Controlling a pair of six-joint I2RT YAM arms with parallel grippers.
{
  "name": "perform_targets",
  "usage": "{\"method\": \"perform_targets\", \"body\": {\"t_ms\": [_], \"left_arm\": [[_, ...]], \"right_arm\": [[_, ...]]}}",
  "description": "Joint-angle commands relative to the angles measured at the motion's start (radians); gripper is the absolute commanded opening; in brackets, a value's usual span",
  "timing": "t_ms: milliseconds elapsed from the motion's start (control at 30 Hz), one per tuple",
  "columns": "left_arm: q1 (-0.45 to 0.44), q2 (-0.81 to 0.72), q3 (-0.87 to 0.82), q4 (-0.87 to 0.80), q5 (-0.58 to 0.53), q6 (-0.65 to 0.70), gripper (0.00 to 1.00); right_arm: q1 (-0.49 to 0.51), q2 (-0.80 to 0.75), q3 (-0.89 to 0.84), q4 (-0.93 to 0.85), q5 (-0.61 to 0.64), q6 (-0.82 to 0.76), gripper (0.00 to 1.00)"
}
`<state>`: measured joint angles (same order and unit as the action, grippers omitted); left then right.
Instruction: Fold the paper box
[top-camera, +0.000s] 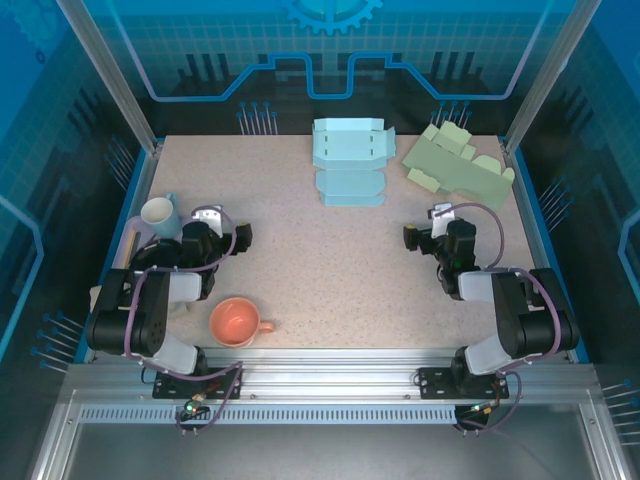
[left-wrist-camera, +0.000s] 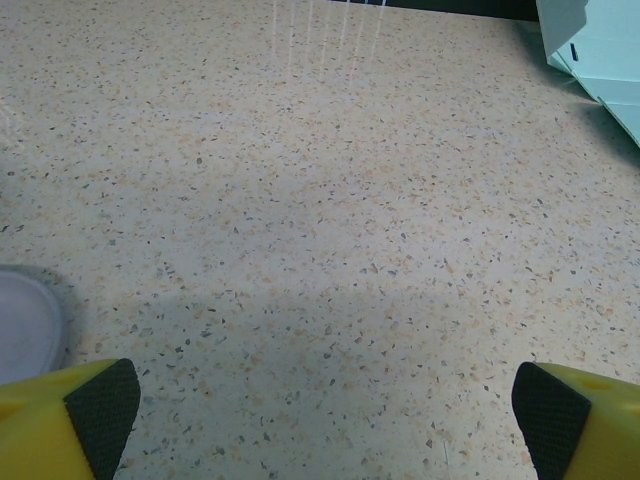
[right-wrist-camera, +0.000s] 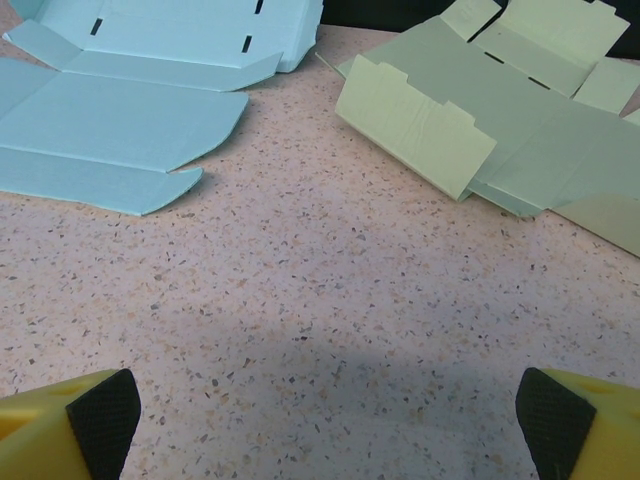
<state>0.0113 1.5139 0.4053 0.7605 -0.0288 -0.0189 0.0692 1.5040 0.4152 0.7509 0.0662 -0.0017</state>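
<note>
Blue paper box (top-camera: 349, 165) lying flat at the far middle of the table (top-camera: 330, 270), green paper box (top-camera: 458, 165) just right of it (also unfolded), left gripper (left-wrist-camera: 325, 412) and right gripper (right-wrist-camera: 325, 412) both spread wide apart, holding nothing, pink cup (top-camera: 236, 322) near left.

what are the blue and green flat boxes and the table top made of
Blue box: thin matte card, probably paperboard, given crisp creases and cut slots. Green box: the same matte card, flaps showing thin edges. Table top: speckled, faintly glossy; laminate or stone composite, hard to say.
</note>
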Motion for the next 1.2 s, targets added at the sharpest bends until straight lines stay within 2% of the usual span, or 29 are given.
{"method": "perform_targets", "body": {"t_ms": [0, 267, 333, 400, 500, 600, 667, 833, 933, 1033, 1167], "left_arm": [[-0.006, 0.001, 0.023, 0.005, -0.001, 0.014, 0.99], [-0.019, 0.001, 0.022, 0.006, -0.023, 0.025, 0.99], [-0.019, -0.021, 0.045, -0.049, -0.003, 0.030, 0.99], [-0.021, -0.066, 0.101, -0.185, -0.001, 0.032, 0.99], [-0.043, -0.154, 0.127, -0.285, -0.094, 0.022, 0.99], [-0.048, -0.279, 0.132, -0.354, -0.227, -0.096, 0.99], [-0.048, -0.361, 0.168, -0.474, -0.276, -0.173, 0.99], [-0.050, -0.489, 0.206, -0.594, -0.291, -0.303, 0.99], [-0.050, -0.521, 0.280, -0.718, -0.286, -0.422, 0.99], [-0.061, -0.502, 0.317, -0.783, -0.265, -0.576, 0.99], [-0.111, -0.427, 0.369, -0.805, -0.263, -0.595, 0.99]], "right_arm": [[-0.011, 0.001, 0.022, -0.004, -0.013, -0.009, 1.00], [-0.011, 0.001, 0.024, -0.005, -0.014, -0.009, 1.00], [-0.012, 0.001, 0.024, -0.007, -0.026, -0.011, 1.00], [-0.012, -0.006, 0.033, -0.023, -0.031, -0.015, 1.00], [-0.004, -0.077, 0.058, -0.126, 0.032, 0.003, 1.00], [0.025, -0.150, 0.076, -0.208, 0.190, 0.029, 1.00], [0.056, -0.204, 0.120, -0.316, 0.287, 0.062, 1.00], [0.092, -0.318, 0.267, -0.582, 0.261, 0.196, 1.00], [0.122, -0.249, 0.418, -0.733, 0.244, 0.243, 1.00], [0.162, -0.089, 0.602, -0.834, 0.176, 0.285, 1.00], [0.246, 0.169, 0.864, -0.917, 0.147, 0.233, 1.00]]}}
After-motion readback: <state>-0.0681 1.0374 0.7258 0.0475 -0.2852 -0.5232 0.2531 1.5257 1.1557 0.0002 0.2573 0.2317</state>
